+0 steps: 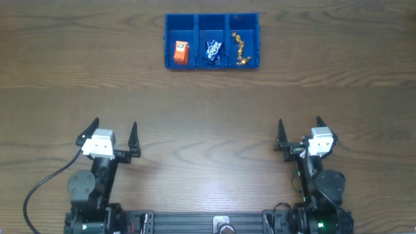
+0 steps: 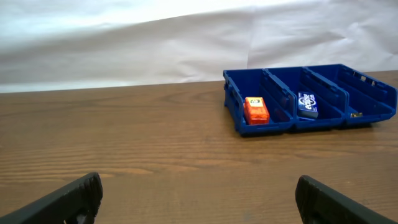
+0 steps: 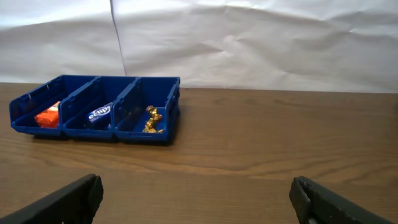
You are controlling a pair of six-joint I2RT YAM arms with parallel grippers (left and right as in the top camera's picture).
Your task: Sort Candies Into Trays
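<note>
The left gripper [image 2: 199, 202] is held well above the wooden table [image 2: 124, 137], its two dark fingers [image 2: 78, 198] spread wide with bare wood between them. Well beyond them, near the table's far edge, stands a blue three-compartment tray [image 2: 261, 129]. An orange candy [image 2: 255, 110] lies in one end compartment, a blue-wrapped candy [image 2: 308, 104] in the middle one, and small gold pieces [image 2: 356, 114], barely visible, in the other end. A white backdrop [image 2: 124, 43] rises behind the table.
</note>
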